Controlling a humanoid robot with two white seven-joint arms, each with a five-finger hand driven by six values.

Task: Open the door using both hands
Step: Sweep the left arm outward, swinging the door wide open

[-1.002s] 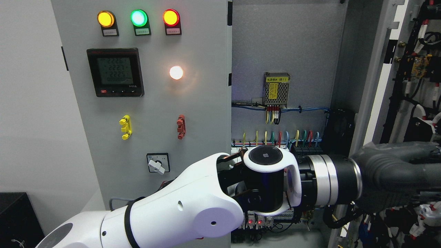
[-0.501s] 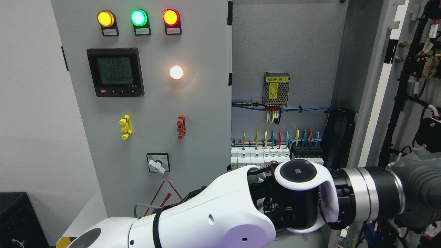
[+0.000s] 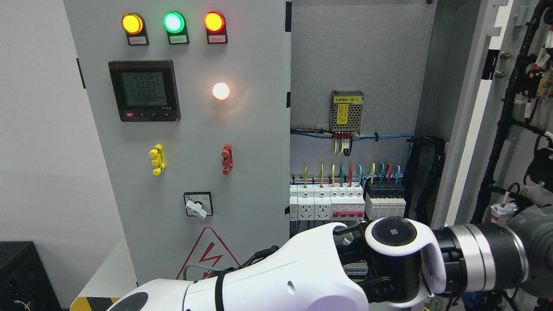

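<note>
A pale grey wall [image 3: 39, 151] fills the left of the view, and against it stands a grey electrical cabinet [image 3: 358, 52] whose inside is exposed at the middle and right. The closed left panel [image 3: 190, 129] carries three lit indicator lamps [image 3: 173, 22] in amber, green and red along its top, a black digital meter [image 3: 144, 90] below them, and a glowing white lamp [image 3: 220, 90] to the meter's right. Lower down sit a yellow terminal piece [image 3: 157, 159], a red terminal piece [image 3: 227, 158] and a rotary switch [image 3: 198, 204], with a red warning triangle [image 3: 208, 255] beneath the switch.

Inside the cabinet, a small power supply [image 3: 346, 111] with a yellow label is mounted on the back plate, and coloured wires run down to a row of breakers and sockets [image 3: 348, 203].

The door [image 3: 518, 108] stands swung open at the far right, showing its inner face with black cable bundles and connectors.

The left arm [image 3: 302, 276] comes in from the lower left and reaches across the bottom of the cabinet, hiding the lowest components. Its left hand [image 3: 535, 246], in a dark grey glove, lies at the right edge against the lower part of the door; it is cut off by the picture's edge, so I cannot tell whether it grips anything. A black box [image 3: 23, 276] sits in the lower left corner.
</note>
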